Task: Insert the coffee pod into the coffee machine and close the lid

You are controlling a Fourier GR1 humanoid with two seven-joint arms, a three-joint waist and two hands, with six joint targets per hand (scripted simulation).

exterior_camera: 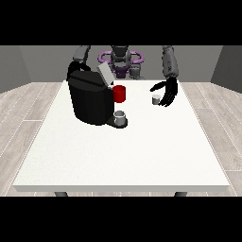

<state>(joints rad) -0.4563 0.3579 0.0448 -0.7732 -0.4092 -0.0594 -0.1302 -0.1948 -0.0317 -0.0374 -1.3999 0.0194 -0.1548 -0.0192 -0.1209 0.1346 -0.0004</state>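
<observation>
A black coffee machine [90,100] stands on the white table [123,151] at the view's left, its grey lid [105,73] tilted up. A small grey cup [120,118] sits on its drip tray. The small grey coffee pod [156,99] rests on the table. Just right of the pod hangs the hand at the view's right [168,93], fingers relaxed and spread, not holding it. The arm at the view's left goes down behind the machine, so its hand is hidden.
A red pod holder juts out from the side of the machine. The robot's torso [120,59] is behind the far edge.
</observation>
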